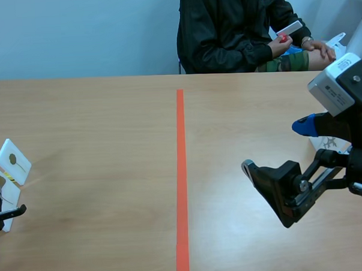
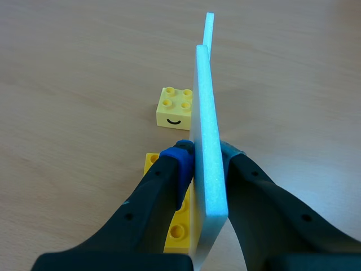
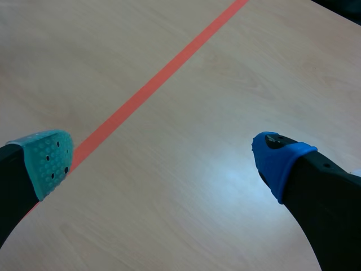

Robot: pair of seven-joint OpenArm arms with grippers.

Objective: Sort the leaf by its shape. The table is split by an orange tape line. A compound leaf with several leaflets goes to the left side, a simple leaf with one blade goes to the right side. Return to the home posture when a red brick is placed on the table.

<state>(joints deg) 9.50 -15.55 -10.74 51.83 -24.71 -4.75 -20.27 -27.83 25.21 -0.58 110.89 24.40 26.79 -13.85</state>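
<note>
We find a white card standing on edge, clamped between the pads of the left gripper. The fingers are closed hard against both faces. What is printed on this card cannot be read, since only its edge shows to the wrist camera. In the scene view the same card sits at 9 o'clock on the tabletop, on the left side of the tape line.

A second card stands upright just beyond the first, at 12 o'clock from the left gripper. It carries a small leaf that looks like a single rounded blade on a stalk. It is too small for us to be sure.

A yellow smiley brick lies at 11 o'clock from the left gripper, close beside the held card. A second brick, also yellow, lies under that gripper against the card's lower edge.

The right gripper is spread wide and holds nothing. Its teal pad and blue pad are well apart above bare wood. In the scene view it hangs at 4 o'clock, on the right side of the tape line.

A person sits across the tabletop at 1 o'clock. One hand holds a white strip and something red. We cannot tell what the red item is.
</note>
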